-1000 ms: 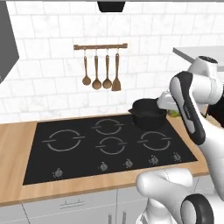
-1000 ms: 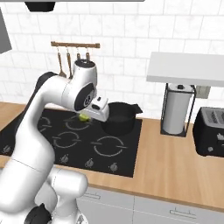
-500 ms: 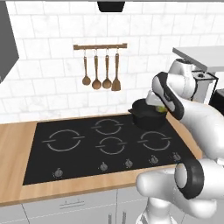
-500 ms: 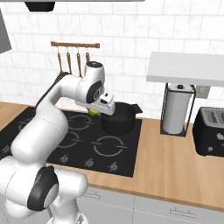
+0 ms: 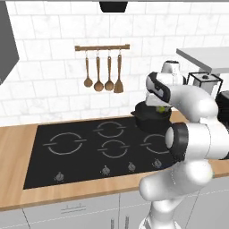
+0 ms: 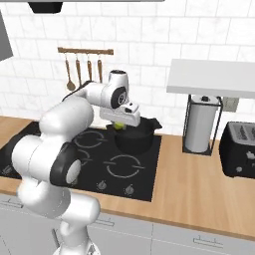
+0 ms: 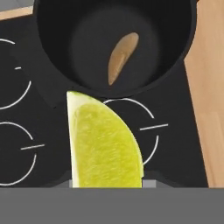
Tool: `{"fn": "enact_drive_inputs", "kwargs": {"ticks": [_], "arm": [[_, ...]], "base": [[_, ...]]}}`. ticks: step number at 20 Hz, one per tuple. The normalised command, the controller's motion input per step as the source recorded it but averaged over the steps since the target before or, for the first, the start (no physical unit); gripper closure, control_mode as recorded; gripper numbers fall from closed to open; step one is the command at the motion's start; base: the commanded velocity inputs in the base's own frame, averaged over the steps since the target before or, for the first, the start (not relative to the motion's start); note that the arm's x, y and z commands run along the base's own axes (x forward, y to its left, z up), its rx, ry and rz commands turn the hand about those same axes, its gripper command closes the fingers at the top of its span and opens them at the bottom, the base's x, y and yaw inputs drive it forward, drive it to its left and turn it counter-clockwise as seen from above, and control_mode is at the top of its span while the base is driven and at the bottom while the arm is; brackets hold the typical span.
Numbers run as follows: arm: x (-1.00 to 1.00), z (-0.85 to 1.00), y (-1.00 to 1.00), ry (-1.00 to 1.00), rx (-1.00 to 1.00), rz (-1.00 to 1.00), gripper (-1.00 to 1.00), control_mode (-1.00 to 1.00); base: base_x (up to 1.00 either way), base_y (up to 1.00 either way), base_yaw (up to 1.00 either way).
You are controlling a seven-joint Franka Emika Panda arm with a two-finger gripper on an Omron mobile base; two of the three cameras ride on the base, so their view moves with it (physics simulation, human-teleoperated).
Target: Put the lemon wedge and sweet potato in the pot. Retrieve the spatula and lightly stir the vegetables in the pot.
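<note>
Wooden worktop (image 6: 199,174) carries black hob (image 5: 89,150) set flush, five burner rings. Black pot (image 6: 133,139) sits on hob's back right ring. Right of hob on worktop: paper towel holder (image 6: 201,127), then toaster (image 6: 241,149) at far right.

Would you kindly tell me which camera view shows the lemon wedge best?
The hand view: the lemon wedge looms large, just short of the pot. Both base views show merely a small yellow-green speck under the end effector.

no readable text, labels, brands or numbers anywhere
</note>
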Motion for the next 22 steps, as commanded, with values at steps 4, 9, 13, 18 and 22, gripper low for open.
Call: {"fn": "enact_drive_inputs", "kwargs": {"ticks": [4, 9, 13, 18, 22], "arm": [[0.7, -0.54, -0.22, 0.02, 0.0, 0.0, 1.0, -1.0], [0.58, -0.56, -0.11, 0.0, 0.0, 0.0, 1.0, -1.0], [0.46, -0.29, -0.02, 0.0, 0.0, 0.0, 1.0, -1.0], [0.34, -0.27, -0.04, 0.0, 0.02, 0.0, 1.0, -1.0], [0.28, -0.34, -0.06, 0.01, 0.08, 0.0, 1.0, -1.0]], "base": [[0.0, 0.0, 0.0], [0.0, 0.0, 0.0], [0.0, 0.0, 0.0], [0.0, 0.0, 0.0], [0.0, 0.0, 0.0]]}}
